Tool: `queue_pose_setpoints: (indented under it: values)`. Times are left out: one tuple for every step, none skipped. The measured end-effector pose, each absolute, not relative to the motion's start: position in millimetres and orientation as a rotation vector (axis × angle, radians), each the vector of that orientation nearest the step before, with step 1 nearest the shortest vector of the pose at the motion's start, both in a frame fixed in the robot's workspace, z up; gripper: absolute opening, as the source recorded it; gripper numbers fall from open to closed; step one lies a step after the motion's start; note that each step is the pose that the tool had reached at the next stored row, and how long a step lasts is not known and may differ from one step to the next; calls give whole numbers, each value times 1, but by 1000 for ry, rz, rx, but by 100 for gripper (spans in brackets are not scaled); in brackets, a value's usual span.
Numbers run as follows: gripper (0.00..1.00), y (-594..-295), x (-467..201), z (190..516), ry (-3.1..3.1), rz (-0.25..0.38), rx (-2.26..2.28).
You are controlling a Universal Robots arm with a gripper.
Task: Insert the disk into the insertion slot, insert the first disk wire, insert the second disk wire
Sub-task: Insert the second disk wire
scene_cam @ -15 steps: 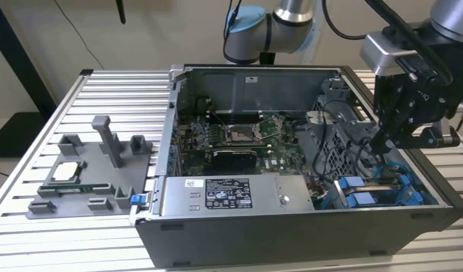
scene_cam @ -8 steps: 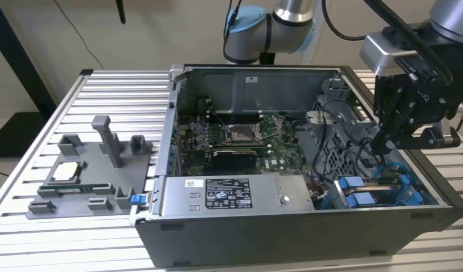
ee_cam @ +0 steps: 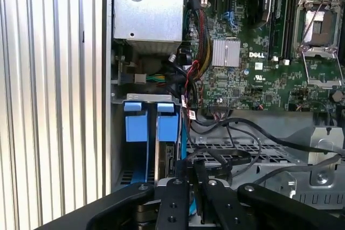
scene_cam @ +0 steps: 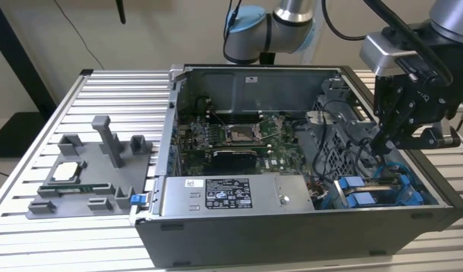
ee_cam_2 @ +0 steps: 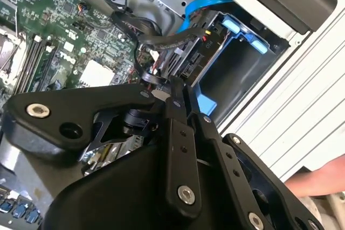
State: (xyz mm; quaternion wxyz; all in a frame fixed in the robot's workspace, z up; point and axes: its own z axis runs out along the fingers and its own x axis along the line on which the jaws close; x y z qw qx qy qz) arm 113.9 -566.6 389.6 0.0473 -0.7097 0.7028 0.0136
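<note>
The disk [ee_cam: 168, 157] sits in the insertion slot [scene_cam: 382, 192], in the corner of the open computer case [scene_cam: 292, 238] on the exterior view's right. In the first wrist view its blue frame stands on edge beside a second blue frame [ee_cam: 136, 127]. The claw [ee_cam: 188, 179] hangs just above the disk's end with its fingers pressed together, pinching a black wire [ee_cam_2: 161, 41] that bends over to the plug end of the disk. A blue wire [ee_cam_2: 202, 4] curls just beside it. More black wires [ee_cam: 237, 133] lie across the grey metal cage [ee_cam: 259, 152] near the claw. The green board [scene_cam: 239, 133] fills the middle of the case. The grey power box [scene_cam: 231, 195] is next to the slot. The case rests on a ribbed bench [scene_cam: 34, 170]. Right beside the case on the bench is a grey tray [scene_cam: 88, 175] of small parts.
</note>
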Motion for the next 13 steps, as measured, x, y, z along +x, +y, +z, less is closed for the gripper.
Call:
queue_pose_setpoints:
  values:
    - [0,-567,114,389,2144,40,-2165]
    - [0,-567,114,388,2146,36,-2168]
    - [0,-567,114,388,2149,29,-2171]
    - [0,-567,114,387,2152,22,-2174]
    - [0,-567,114,386,2155,17,-2177]
    - [0,-567,114,384,2157,13,-2179]
    - [0,-567,114,383,2158,9,-2181]
    - [0,-567,114,382,2159,7,-2182]
    - [0,-567,114,380,2160,5,-2183]
    - [0,-567,114,378,2160,5,-2183]
    - [0,-567,114,377,2160,5,-2183]
    - [0,-567,114,374,2160,5,-2183]
    - [0,-567,114,372,2160,5,-2183]
